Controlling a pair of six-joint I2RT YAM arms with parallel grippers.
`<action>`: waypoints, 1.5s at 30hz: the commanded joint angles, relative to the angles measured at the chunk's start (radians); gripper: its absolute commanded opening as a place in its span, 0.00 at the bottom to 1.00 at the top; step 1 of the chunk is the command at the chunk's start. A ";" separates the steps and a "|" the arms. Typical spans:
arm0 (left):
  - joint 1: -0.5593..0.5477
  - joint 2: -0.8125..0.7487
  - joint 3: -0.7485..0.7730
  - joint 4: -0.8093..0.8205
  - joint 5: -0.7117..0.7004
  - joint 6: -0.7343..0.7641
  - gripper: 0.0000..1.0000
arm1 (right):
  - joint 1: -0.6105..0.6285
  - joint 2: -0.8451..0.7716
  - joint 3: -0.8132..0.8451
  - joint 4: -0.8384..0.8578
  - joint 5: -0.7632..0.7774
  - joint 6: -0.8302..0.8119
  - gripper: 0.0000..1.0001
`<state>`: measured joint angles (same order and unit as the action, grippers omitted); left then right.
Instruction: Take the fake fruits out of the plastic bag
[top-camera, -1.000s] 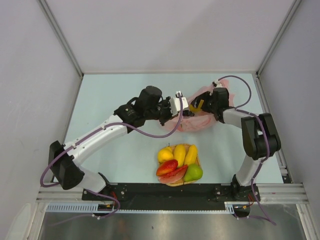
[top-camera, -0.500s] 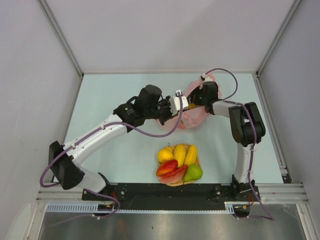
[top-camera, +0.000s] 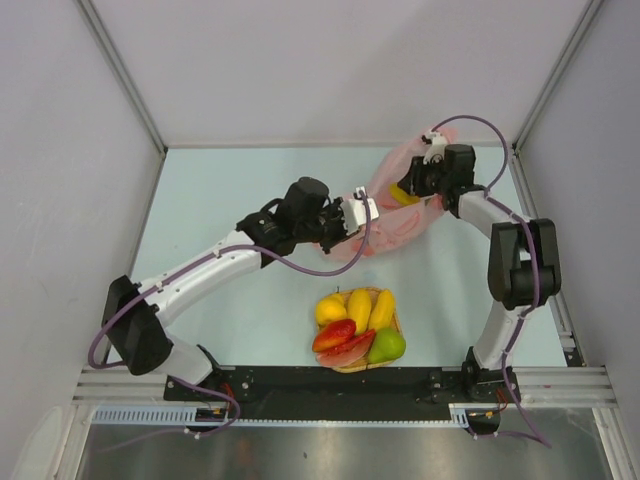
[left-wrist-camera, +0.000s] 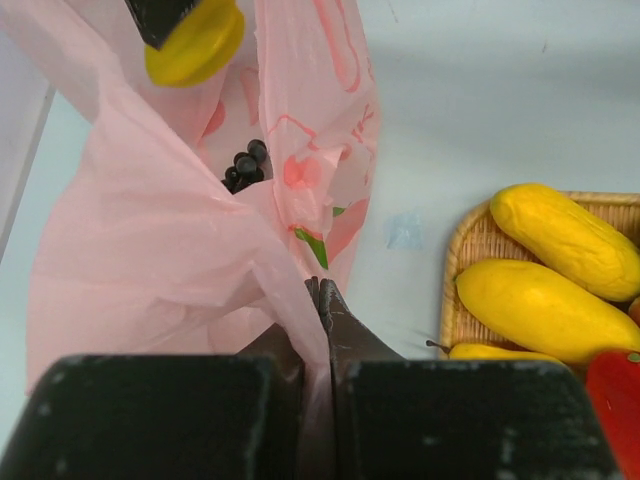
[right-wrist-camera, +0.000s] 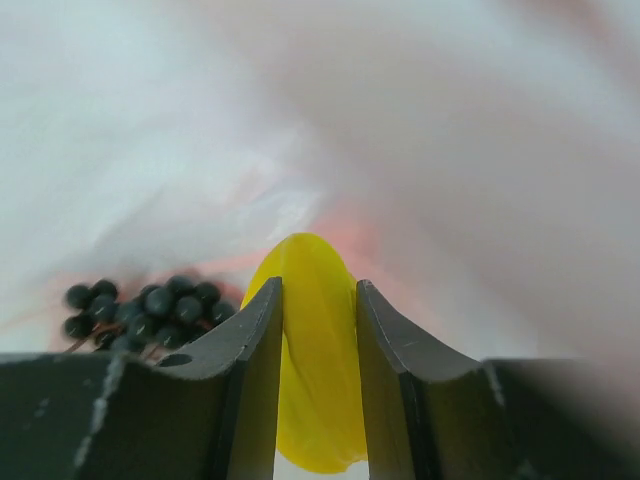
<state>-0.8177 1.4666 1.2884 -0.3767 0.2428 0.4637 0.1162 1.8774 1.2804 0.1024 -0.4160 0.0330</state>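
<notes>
The pink plastic bag (top-camera: 392, 228) (left-wrist-camera: 150, 230) lies at the table's far right, its mouth pulled up. My left gripper (top-camera: 363, 213) (left-wrist-camera: 320, 292) is shut on a fold of the bag's edge. Inside the mouth, my right gripper (top-camera: 405, 192) (right-wrist-camera: 317, 292) has both fingers pressed against a yellow fruit (right-wrist-camera: 315, 380) (left-wrist-camera: 195, 45) (top-camera: 402, 197). A dark grape bunch (right-wrist-camera: 145, 305) (left-wrist-camera: 245, 165) lies deeper in the bag, to the left of that fruit. Something green (left-wrist-camera: 312, 247) shows through the plastic.
A woven tray (top-camera: 397, 322) (left-wrist-camera: 455, 262) stands near the front middle. It holds a lemon (top-camera: 329, 309), two long yellow fruits (top-camera: 359, 308), a red fruit (top-camera: 335, 332), a watermelon slice (top-camera: 347, 351) and a green pear (top-camera: 388, 346). Grey walls enclose the table.
My right gripper has narrowed from wide open onto the yellow fruit and drawn back toward the far right. The bag's mouth has risen with it. The left gripper has stayed nearly in place.
</notes>
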 joint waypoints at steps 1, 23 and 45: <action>0.011 0.011 -0.001 0.047 -0.013 -0.002 0.00 | -0.001 -0.124 -0.009 -0.088 -0.132 -0.102 0.08; 0.028 0.023 -0.077 0.076 -0.013 -0.048 0.00 | 0.056 -0.609 -0.294 -0.086 -0.196 -0.266 0.00; 0.161 0.109 0.094 0.052 0.073 -0.132 0.00 | 0.243 -1.018 -0.331 -0.725 -0.435 -0.569 0.00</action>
<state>-0.6624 1.5898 1.3487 -0.3248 0.2436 0.3660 0.2897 0.8639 0.9882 -0.5030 -0.7990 -0.4839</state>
